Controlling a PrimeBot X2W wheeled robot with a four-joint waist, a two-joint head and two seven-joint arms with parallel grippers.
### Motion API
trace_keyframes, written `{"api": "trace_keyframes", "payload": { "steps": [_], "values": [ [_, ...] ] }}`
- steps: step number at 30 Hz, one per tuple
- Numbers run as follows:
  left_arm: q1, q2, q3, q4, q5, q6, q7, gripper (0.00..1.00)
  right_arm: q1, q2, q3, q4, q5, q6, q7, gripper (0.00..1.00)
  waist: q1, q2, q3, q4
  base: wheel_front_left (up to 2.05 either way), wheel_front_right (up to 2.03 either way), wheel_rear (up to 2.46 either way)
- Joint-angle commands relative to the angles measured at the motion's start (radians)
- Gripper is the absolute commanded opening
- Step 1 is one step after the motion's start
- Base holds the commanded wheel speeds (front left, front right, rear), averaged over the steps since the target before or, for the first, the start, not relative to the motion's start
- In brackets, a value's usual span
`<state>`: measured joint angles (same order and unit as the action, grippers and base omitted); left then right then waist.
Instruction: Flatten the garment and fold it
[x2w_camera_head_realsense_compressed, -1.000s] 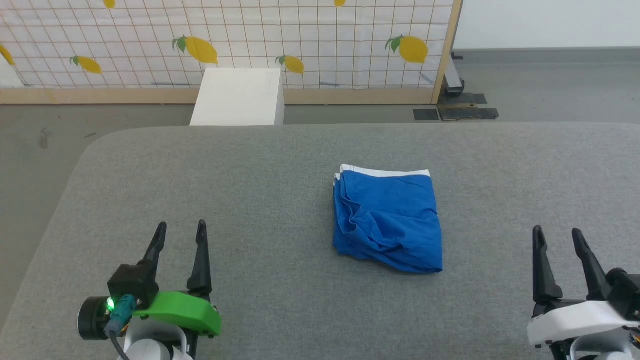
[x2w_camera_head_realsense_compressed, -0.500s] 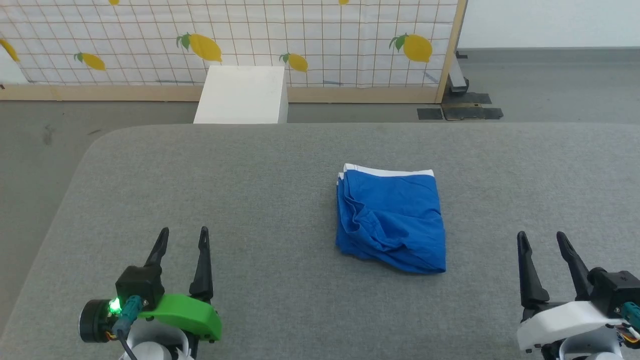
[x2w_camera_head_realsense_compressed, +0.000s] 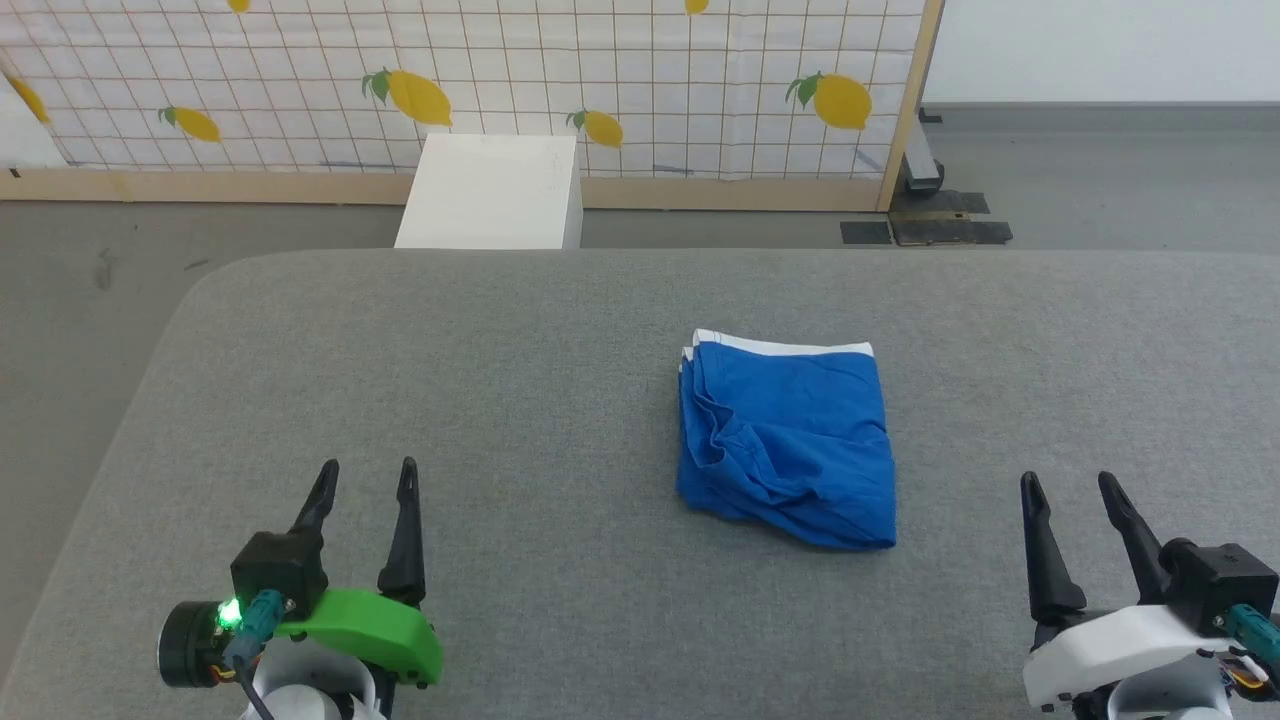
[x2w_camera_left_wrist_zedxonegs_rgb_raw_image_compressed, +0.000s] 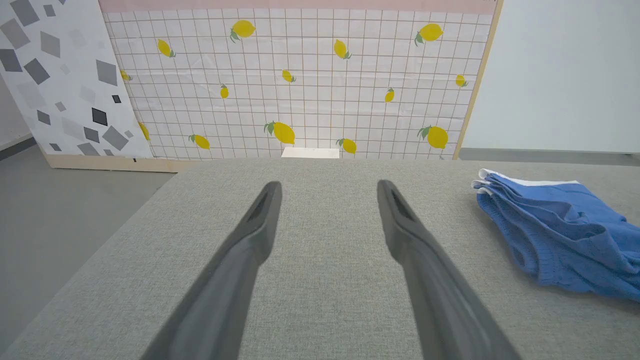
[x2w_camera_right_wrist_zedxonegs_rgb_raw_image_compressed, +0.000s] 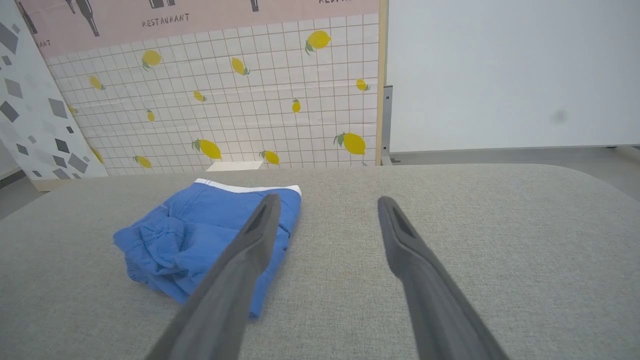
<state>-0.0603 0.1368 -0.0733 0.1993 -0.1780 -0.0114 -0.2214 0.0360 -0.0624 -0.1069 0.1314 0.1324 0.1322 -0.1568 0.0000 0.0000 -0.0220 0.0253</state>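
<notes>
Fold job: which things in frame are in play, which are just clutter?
In play: the blue garment, rumpled on the grey table; left gripper and right gripper, jaws apart, both clear of the cloth.
Just lying about: white box, lemon-print panel, dark floor plates.

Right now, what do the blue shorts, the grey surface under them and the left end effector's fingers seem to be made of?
Shorts: thin, soft matte fabric; it rumples into small folds, with a white band at one edge.
Grey surface: matte woven textile, weave visible; rounded corner hints at padding.
Fingers of the left end effector: smooth dark material, probably plastic; unclear.
</notes>
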Motion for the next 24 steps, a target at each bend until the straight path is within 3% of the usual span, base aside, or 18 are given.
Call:
{"api": "trace_keyframes", "payload": {
  "steps": [1,18,24],
  "values": [
    [0.017,0.007,-0.002,0.000,-0.013,0.008,0.000,1.00,-0.001,0.003,0.000,0.004,0.001,-0.002,0.001,1.00,0.0000,0.0000,0.000,0.000,0.00,0.00,0.00],
    [0.015,0.012,-0.014,-0.011,-0.025,0.019,-0.002,1.00,-0.007,0.008,-0.006,-0.001,0.003,-0.002,0.021,1.00,0.0000,0.0000,0.011,-0.003,0.00,0.00,0.00],
    [0.011,0.015,-0.021,-0.021,-0.027,0.020,-0.006,1.00,-0.082,-0.003,-0.006,0.013,0.019,-0.002,0.120,1.00,0.0000,0.0000,0.028,-0.008,0.00,0.00,0.00]
  ]
}}
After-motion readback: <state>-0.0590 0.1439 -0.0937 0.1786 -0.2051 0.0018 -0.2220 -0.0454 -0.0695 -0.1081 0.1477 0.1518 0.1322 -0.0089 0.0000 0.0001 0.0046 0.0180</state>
